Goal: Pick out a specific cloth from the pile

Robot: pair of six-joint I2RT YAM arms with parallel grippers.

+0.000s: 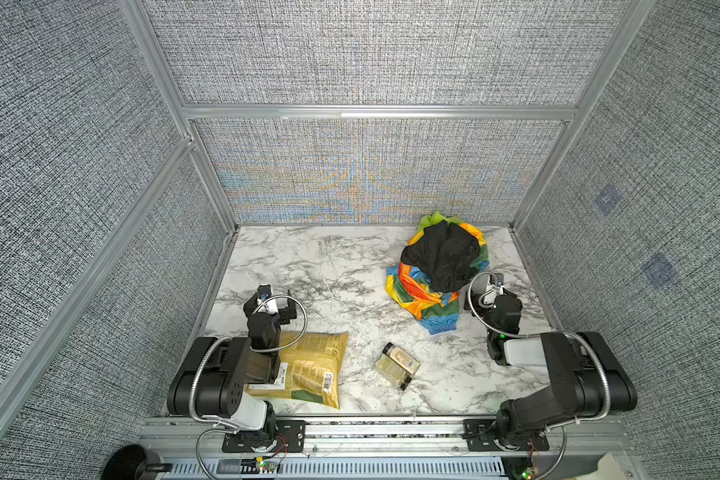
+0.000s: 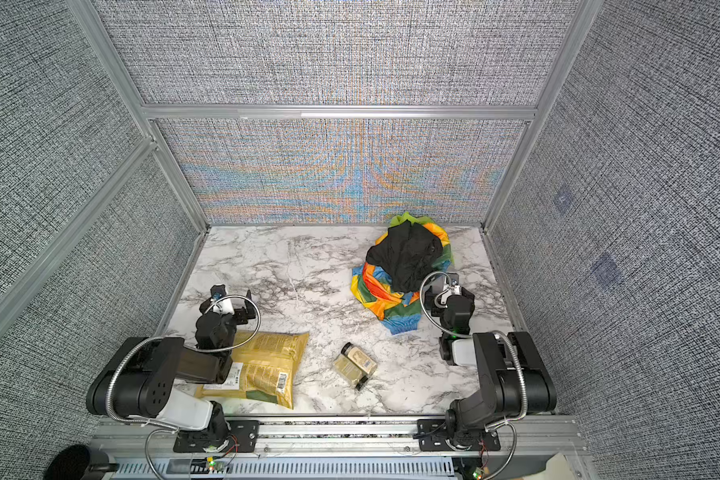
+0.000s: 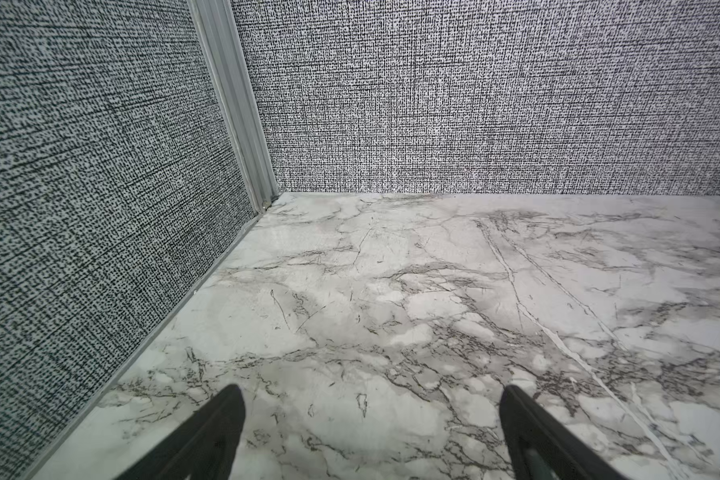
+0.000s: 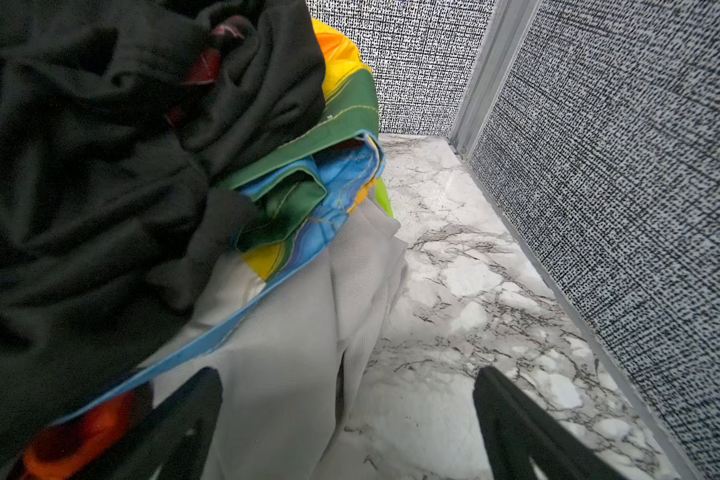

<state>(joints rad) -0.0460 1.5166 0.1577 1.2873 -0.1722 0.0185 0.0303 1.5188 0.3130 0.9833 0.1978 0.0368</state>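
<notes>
1. In both top views, your pile (image 1: 437, 270) (image 2: 402, 266) sits at about 1 o'clock on the counter (image 1: 329, 270), close to the back wall. The black cloth (image 1: 443, 255) is heaped on the rainbow-striped cloth (image 1: 416, 295).
2. The grey cloth you want does not show in either top view.
3. In a top view, the right gripper (image 1: 484, 286) stands just beside the pile, which lies at about 10 o'clock from it. You cannot read how its jaws stand from here.
4. The left gripper (image 1: 276, 297) is well apart from the pile, at about 8 o'clock on the counter, over bare marble. The yellow bag (image 1: 312, 370) lies just on your side of it, and a jar (image 1: 396, 363) lies at 6 o'clock.
5. In the left wrist view, the left gripper (image 3: 371, 390) is spread wide. Only bare counter lies between its fingers, so it has hold of nothing.
6. In the right wrist view, the grey cloth (image 4: 292, 357) is at the bottom of the pile, under the blue hem of the rainbow-striped cloth. It spills out onto the counter.
7. The right gripper (image 4: 348, 374) is spread fully wide and grips nothing. The cloth's loose fold reaches into the gap between the fingers, against the finger on the pile side. The other finger stands over bare marble near the side wall (image 4: 620, 187). Whether that first finger touches the fabric, you cannot tell.
</notes>
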